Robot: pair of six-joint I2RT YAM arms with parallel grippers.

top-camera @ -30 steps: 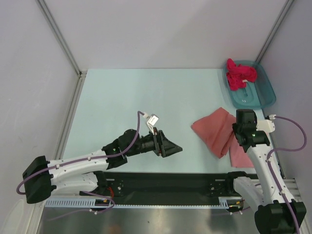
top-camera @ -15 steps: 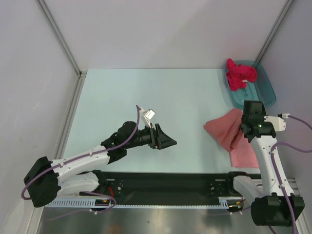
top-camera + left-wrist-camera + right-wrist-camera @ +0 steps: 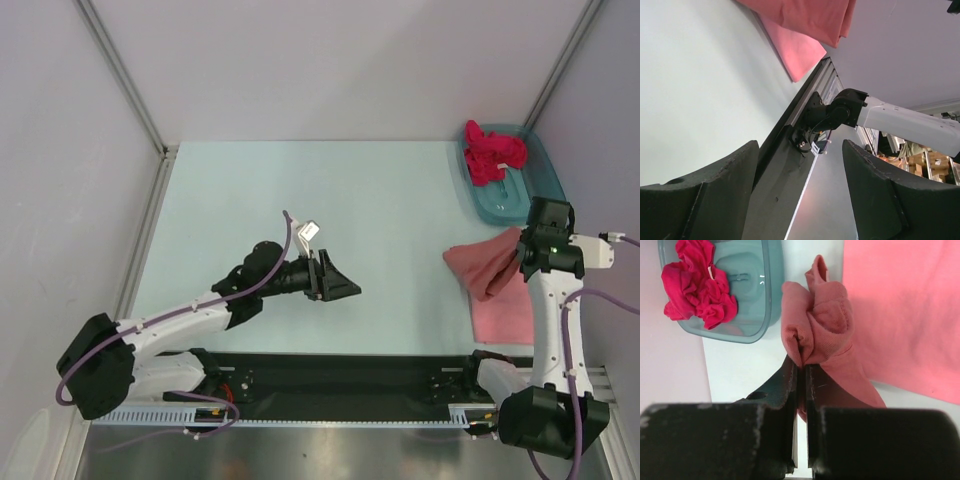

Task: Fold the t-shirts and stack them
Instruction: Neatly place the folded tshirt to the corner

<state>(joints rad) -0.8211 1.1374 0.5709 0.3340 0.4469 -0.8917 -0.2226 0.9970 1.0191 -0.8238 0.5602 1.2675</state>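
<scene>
My right gripper (image 3: 801,366) is shut on a bunched fold of the salmon-coral t-shirt (image 3: 826,322). In the top view that shirt (image 3: 482,266) hangs from the right gripper (image 3: 527,258) at the table's right side, over the flat lighter pink t-shirt (image 3: 500,316). The pink shirt (image 3: 905,310) fills the right wrist view's upper right. A crumpled magenta t-shirt (image 3: 490,153) lies in the teal tub (image 3: 528,196). My left gripper (image 3: 338,287) is open and empty near the table's middle, pointing right. In its wrist view, the left gripper (image 3: 800,170) frames both shirts (image 3: 810,17) far off.
The teal tub (image 3: 768,295) stands at the back right corner, just beyond the held shirt. Grey walls close in the table on the left, back and right. The black rail (image 3: 340,375) with the arm bases runs along the near edge.
The right gripper has carried the salmon-coral shirt rightward and back, toward the tub, uncovering more of the table's middle. The left gripper has drifted slightly back and stays open.
</scene>
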